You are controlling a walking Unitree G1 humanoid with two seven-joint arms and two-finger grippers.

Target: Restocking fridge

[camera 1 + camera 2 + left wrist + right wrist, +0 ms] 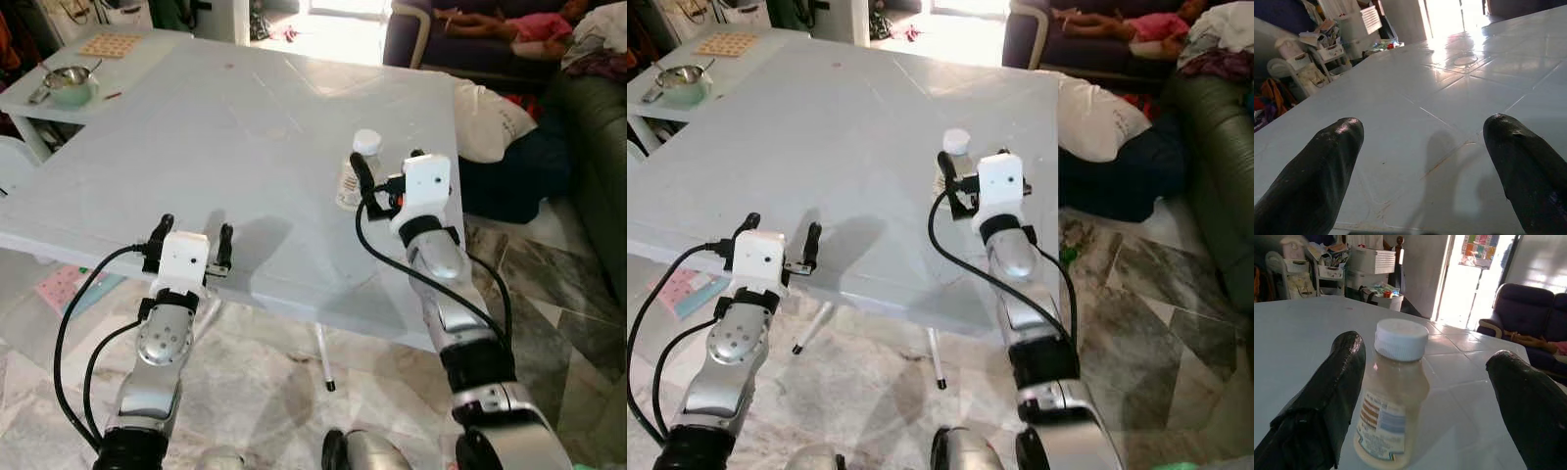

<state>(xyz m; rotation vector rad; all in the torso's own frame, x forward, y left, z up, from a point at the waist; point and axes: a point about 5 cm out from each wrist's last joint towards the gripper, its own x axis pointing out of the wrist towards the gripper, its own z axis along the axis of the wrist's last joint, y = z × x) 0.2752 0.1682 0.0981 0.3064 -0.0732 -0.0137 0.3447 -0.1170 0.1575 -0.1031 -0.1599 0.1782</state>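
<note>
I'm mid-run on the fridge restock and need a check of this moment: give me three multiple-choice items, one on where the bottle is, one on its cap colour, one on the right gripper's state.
1. Where does the bottle stand?
A. On the white table, near its right edge
B. On the floor under the table
C. On the sofa

2. What colour is the bottle's cap?
A. Red
B. White
C. Black

3. How is the right gripper?
A. Shut on the bottle
B. Open, a finger on each side of the bottle
C. Hanging idle below the table

Answers:
1 A: the bottle stands upright on the table.
2 B: the cap is white.
3 B: the right gripper shows clear gaps beside the bottle. The left gripper is open too, at the table's near edge.
</note>
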